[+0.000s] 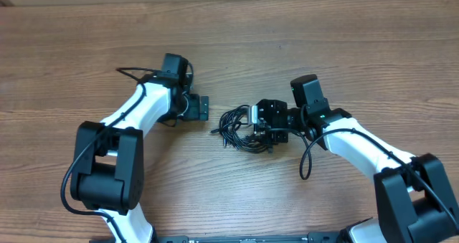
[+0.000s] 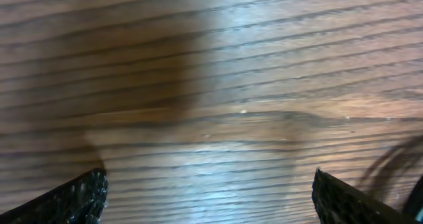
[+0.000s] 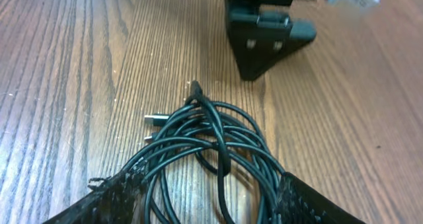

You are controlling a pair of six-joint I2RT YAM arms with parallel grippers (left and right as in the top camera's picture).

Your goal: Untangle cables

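Your cables [image 1: 237,127] lie as one loose black coil near the middle of the counter [image 1: 323,35], a shade toward 5 o'clock. Your right pincer [image 1: 254,125] reaches in from 3 o'clock and stands over the coil's right side. In the right wrist view its fingers [image 3: 119,194] stand partly apart, one on each side of the loops. The outer strands run right up to both, but you cannot tell whether they press. Two small plugs [image 3: 155,119] poke out at 9 o'clock of the coil there. Your left pincer [image 1: 203,107] sits at 10 o'clock of the coil, close beside it, spread wide with only bare wood between its tips.
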